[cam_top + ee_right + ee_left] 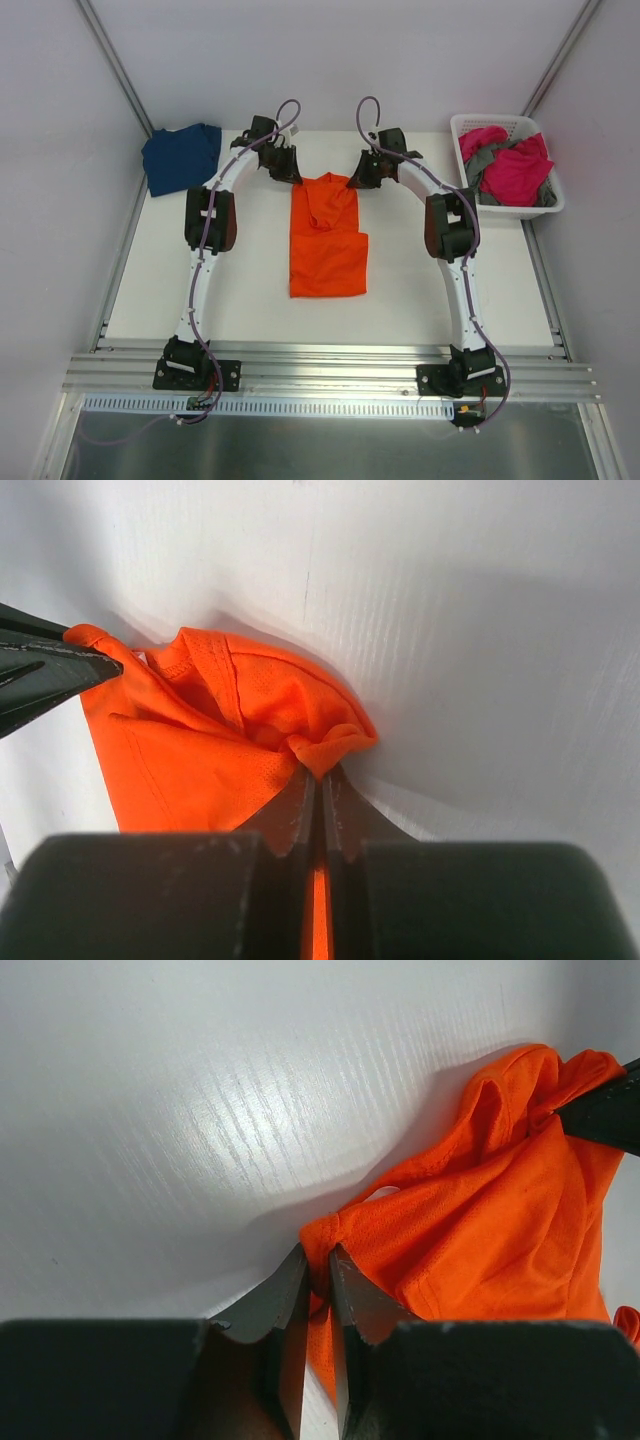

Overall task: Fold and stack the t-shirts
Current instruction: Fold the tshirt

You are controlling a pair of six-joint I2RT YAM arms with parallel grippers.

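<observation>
White table [250,310] bears orange t-shirt [328,250] pinched by fingers [275,1298].

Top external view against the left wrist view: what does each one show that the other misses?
Only the top external view shows the navy blue cloth t-shirt and the white slotted plastic basket holding magenta pink and grey cloth shirts. Only the left wrist view shows, close up, the left end effector pinched shut on a bunched orange edge. Both show the bright orange cloth t-shirt on the white table.
</observation>
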